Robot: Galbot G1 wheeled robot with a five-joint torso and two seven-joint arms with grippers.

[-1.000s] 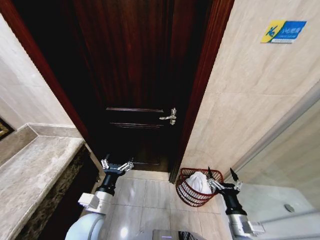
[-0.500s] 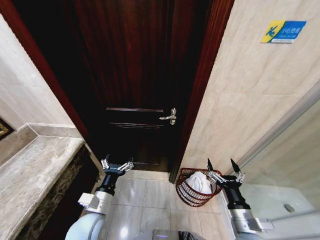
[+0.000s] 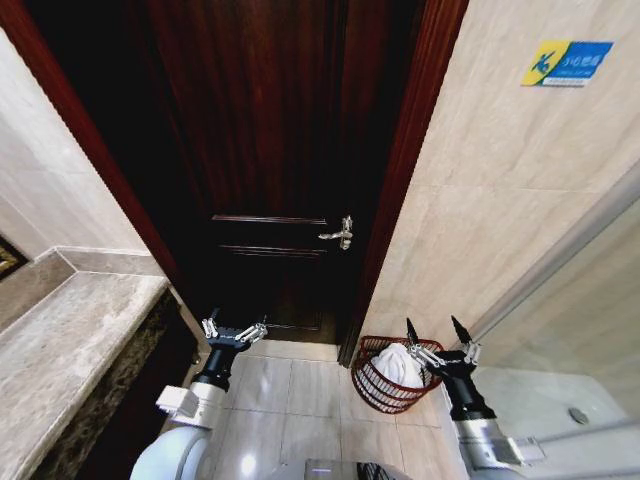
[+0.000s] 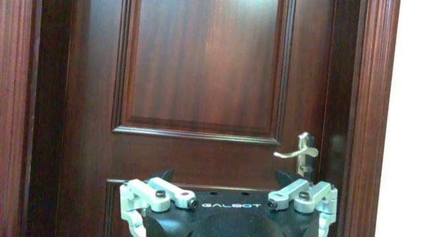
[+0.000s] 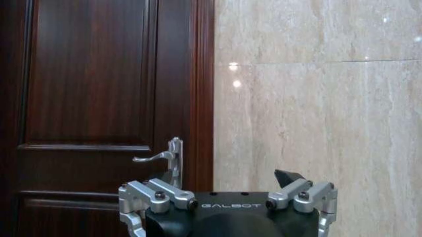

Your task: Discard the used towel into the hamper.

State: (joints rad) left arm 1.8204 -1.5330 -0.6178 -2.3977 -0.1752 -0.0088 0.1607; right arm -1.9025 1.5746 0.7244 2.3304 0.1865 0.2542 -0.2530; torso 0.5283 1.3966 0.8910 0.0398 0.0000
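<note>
Tiled floor by dark wooden door (image 3: 270,200): white towel (image 3: 398,364) inside reddish-brown wire hamper (image 3: 385,395); right gripper (image 3: 436,337) spread empty above it; left gripper (image 3: 233,331) spread, idle.

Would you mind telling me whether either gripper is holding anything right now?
Nothing is held. The right gripper is open beside the hamper, the towel lying inside it; the left gripper is open and empty.

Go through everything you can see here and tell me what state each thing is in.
door: closed, handle level
hamper: upright on the floor by the door frame
towel: lying inside the hamper
right gripper: open, empty, beside the hamper
left gripper: open, empty, facing the door
</note>
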